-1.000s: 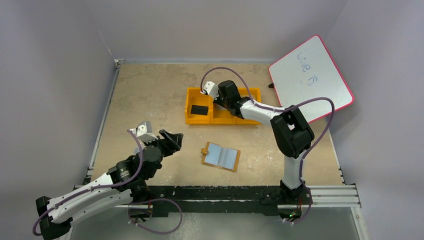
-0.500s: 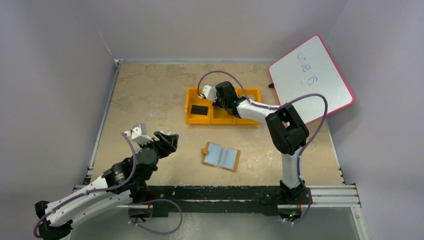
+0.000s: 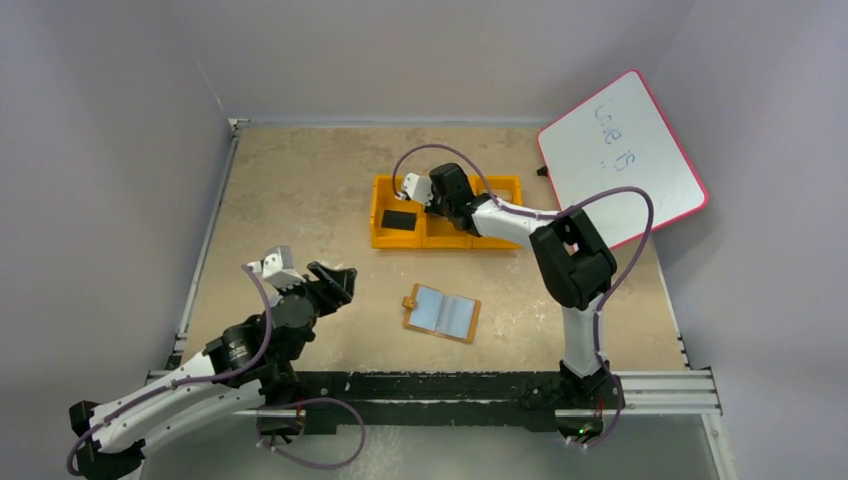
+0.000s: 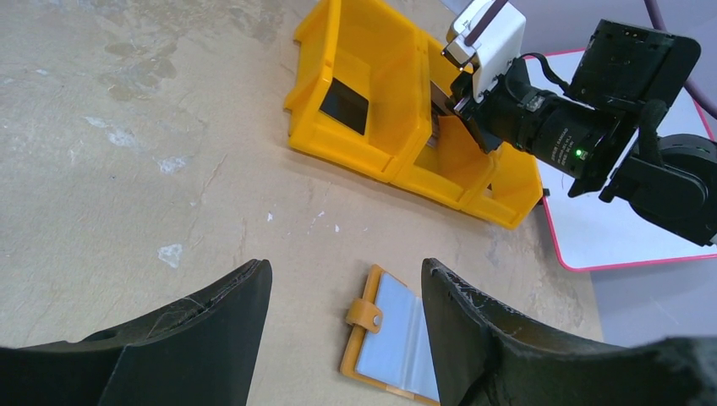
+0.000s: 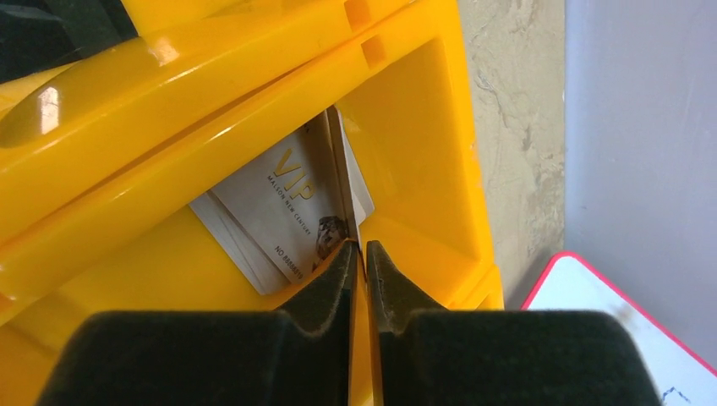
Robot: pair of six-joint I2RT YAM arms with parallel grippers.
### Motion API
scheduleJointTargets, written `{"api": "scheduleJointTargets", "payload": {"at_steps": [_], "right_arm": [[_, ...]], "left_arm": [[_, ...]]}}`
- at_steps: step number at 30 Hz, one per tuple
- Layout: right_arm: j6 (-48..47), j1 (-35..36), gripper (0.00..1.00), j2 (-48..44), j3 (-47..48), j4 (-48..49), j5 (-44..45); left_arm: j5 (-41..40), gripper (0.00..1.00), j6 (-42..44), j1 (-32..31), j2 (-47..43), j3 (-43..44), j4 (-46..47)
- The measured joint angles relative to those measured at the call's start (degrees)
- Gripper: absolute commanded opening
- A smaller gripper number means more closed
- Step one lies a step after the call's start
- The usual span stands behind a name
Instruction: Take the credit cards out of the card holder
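Right end effector [image 5: 359,248] a sliver apart around an edge-on credit card [image 5: 342,169], grip unclear; left end effector [image 4: 345,271] partly open.

Card holder [image 4: 393,334] open on table [image 4: 127,169], orange tray [image 4: 385,80] beyond, black block [image 4: 344,105] inside

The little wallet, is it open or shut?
Open. The card holder lies spread flat on the table, both pale blue inner pockets facing up.
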Motion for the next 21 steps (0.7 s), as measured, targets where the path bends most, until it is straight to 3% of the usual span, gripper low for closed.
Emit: {"api": "scheduleJointTargets", "payload": {"at_steps": [14,21], "right_arm": [[-3.2,0.0,0.08,0.0,-0.4,3.1,-2.2],[-4.9,0.0,0.13,0.0,-2.0,5.4,-2.8]], "left_arm": [[0.0,0.64,-0.2,0.0,1.0,0.1,0.0],[0.0,0.65,-0.2,0.0,1.0,0.2,0.0]]}}
